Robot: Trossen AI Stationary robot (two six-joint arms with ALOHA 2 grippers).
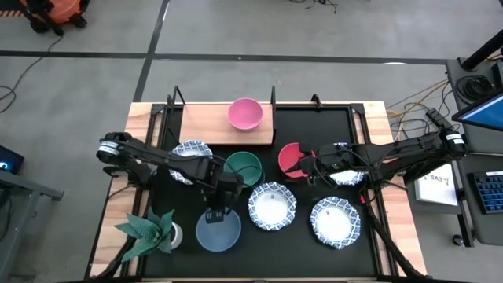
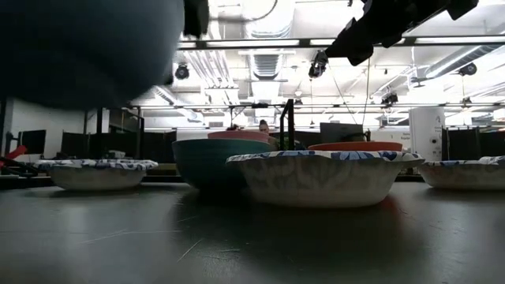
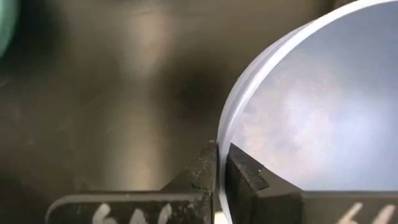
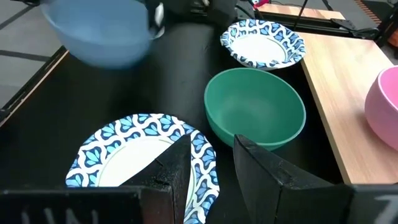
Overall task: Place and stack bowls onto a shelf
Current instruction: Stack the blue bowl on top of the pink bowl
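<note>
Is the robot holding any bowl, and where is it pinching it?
The left gripper is shut on the blue bowl, pinching its rim. The right gripper hovers by the red bowl, holding nothing visible.

Grey concrete floor (image 1: 94,31) w/ dark tape lines, ceiling strip lights (image 2: 237,45), monitor (image 1: 483,106) at right.

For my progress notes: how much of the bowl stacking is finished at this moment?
Done: only the pink bowl sits on the shelf. In hand: the left gripper is shut on the blue bowl rim. The right gripper is by the red bowl. Left: the green bowl and four patterned bowls on the mat.
</note>
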